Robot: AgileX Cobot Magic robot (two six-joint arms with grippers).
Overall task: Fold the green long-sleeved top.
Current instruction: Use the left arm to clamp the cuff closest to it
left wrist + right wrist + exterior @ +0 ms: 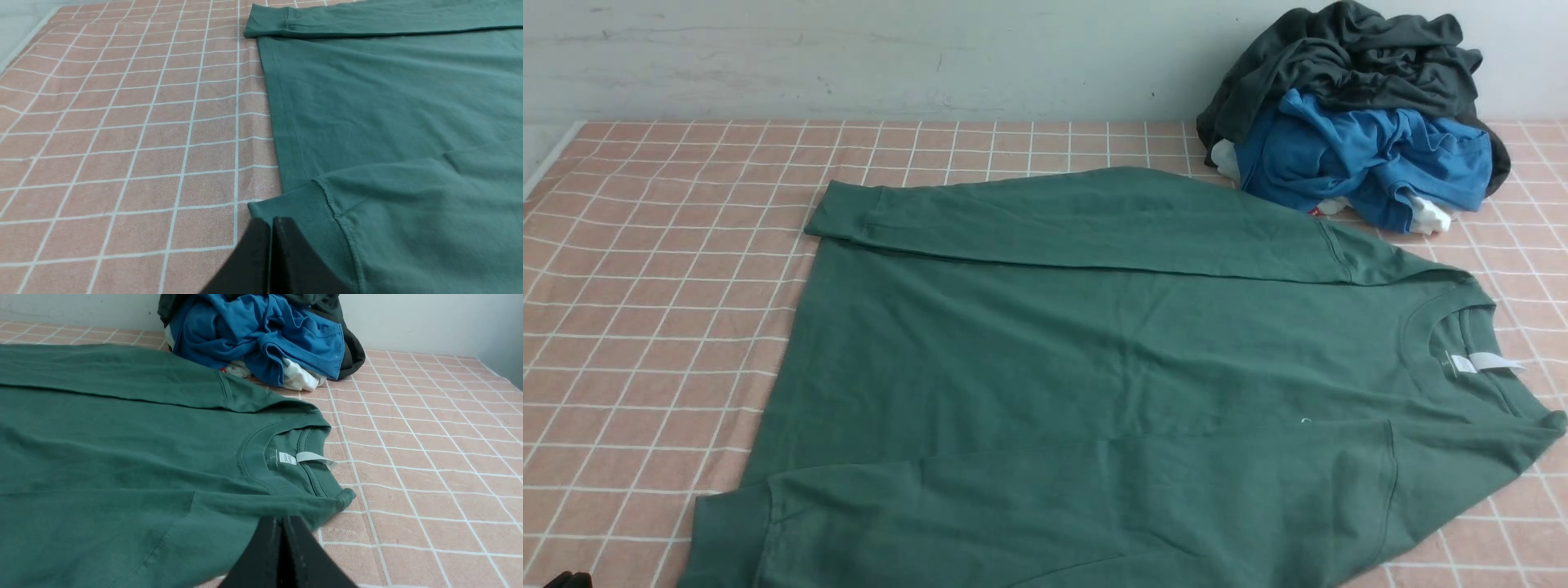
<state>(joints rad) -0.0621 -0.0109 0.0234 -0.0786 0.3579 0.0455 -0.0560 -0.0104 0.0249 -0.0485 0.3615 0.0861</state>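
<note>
The green long-sleeved top (1054, 351) lies flat on the pink checked cloth, neck to the right and hem to the left. Both sleeves are folded across the body, the far cuff (837, 214) and the near cuff (310, 204) lying by the hem. Its white neck label (310, 458) shows inside the collar. My left gripper (271, 220) is shut, its tips in the air well above the table, with no fabric seen between them. My right gripper (282, 518) is shut too, with its tips also up in the air and no cloth between them.
A heap of clothes stands at the back right against the wall: a dark charcoal garment (1356, 57) on top of a bright blue one (1364, 155), with some white fabric underneath. The pink checked cloth (662, 269) covers the table, whose left edge (547, 163) shows.
</note>
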